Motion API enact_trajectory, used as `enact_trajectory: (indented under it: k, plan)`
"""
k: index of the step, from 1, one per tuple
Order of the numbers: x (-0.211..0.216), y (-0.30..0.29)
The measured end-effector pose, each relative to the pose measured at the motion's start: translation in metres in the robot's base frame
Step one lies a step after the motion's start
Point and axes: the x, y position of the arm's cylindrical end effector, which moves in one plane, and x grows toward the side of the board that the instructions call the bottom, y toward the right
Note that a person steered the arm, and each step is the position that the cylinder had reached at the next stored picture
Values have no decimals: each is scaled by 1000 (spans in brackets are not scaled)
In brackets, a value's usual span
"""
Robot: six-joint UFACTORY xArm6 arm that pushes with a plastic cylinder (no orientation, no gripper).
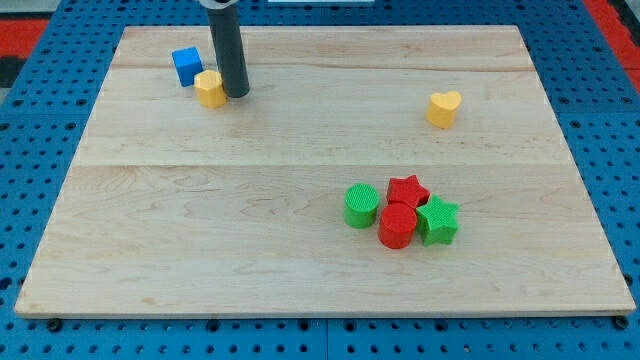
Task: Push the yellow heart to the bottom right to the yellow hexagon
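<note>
The yellow heart (444, 108) lies at the view's upper right of the wooden board (200, 230). The yellow hexagon (210, 89) lies at the view's upper left, just below and right of a blue cube (186, 65). My tip (236, 94) rests on the board right beside the yellow hexagon, on its right side, touching or almost touching it. The heart is far to the right of my tip.
A cluster sits at the view's lower right of centre: a green cylinder (361, 206), a red star (407, 190), a red cylinder (397, 226) and a green star (438, 221). The board lies on a blue pegboard surface (40, 120).
</note>
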Motion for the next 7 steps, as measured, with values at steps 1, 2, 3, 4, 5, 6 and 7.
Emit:
enact_trajectory:
  k: [1, 2, 3, 4, 5, 6, 7]
  plan:
    - [0, -16]
    - [23, -14]
    - [29, -40]
    - [-2, -35]
    - [20, 39]
    - [15, 189]
    - [5, 325]
